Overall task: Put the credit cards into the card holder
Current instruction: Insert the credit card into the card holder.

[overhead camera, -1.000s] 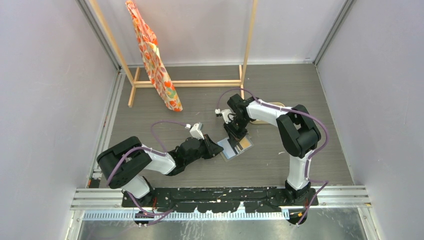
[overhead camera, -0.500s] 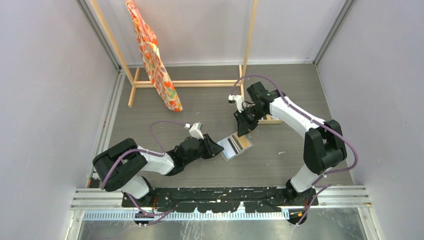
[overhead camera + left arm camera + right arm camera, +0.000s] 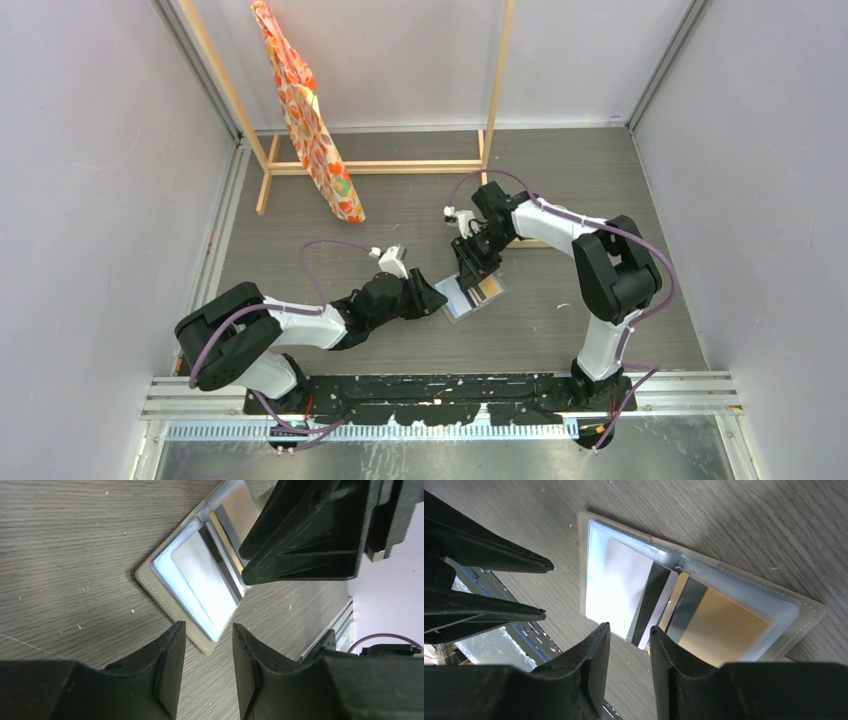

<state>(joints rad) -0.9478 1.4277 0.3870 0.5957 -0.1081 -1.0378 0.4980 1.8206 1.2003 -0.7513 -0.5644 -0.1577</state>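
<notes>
The card holder (image 3: 472, 293) lies open on the table, grey outside and pale silvery-blue inside. In the right wrist view a silvery card (image 3: 626, 592) with a dark stripe lies on its left half, and a gold card (image 3: 724, 630) with a dark stripe sits in the right pocket. My right gripper (image 3: 630, 629) is open and empty, just above the holder's back part by the silvery card's striped end. My left gripper (image 3: 207, 630) is open and empty, low at the holder's corner (image 3: 165, 592). The right gripper's black fingers (image 3: 310, 535) hide part of the holder there.
A wooden rack (image 3: 380, 166) with an orange patterned cloth (image 3: 310, 120) stands at the back left. Grey walls close in both sides. A metal rail (image 3: 440, 395) runs along the near edge by the arm bases.
My right gripper swung out to the back right half a second ago and has come back over the open holder. The left arm has hardly moved.
</notes>
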